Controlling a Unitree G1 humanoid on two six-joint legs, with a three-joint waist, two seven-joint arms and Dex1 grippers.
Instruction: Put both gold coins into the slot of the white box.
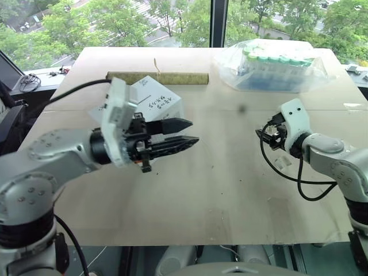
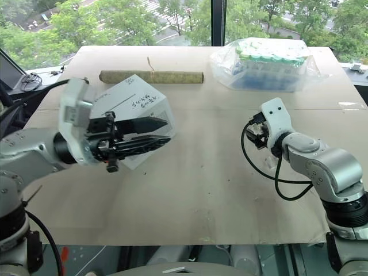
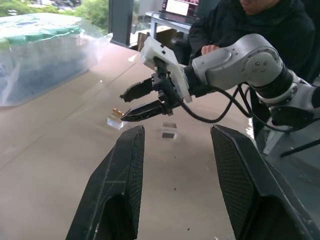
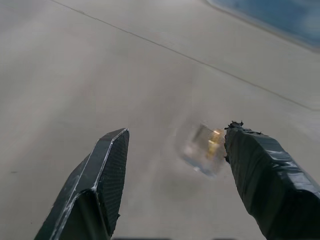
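Note:
A small gold coin (image 3: 116, 112) rests on a clear plastic piece (image 3: 114, 122) lying on the table. My right gripper (image 3: 125, 105) is open just above it. In the right wrist view the gold coin (image 4: 215, 137) sits between the open fingers, close to one fingertip (image 4: 235, 131), and is not gripped. The white box (image 2: 138, 100) with black handwriting stands tilted at the left of the table. My left gripper (image 1: 188, 132) hovers in front of it, pointing right, open and empty. I cannot make out the slot.
A clear bag of green-capped tubes (image 1: 276, 66) lies at the back right and a long olive roll (image 1: 158, 77) at the back middle. Another small clear piece (image 3: 169, 131) lies near the coin. A person in dark clothes (image 3: 260, 20) sits beyond the table's right side.

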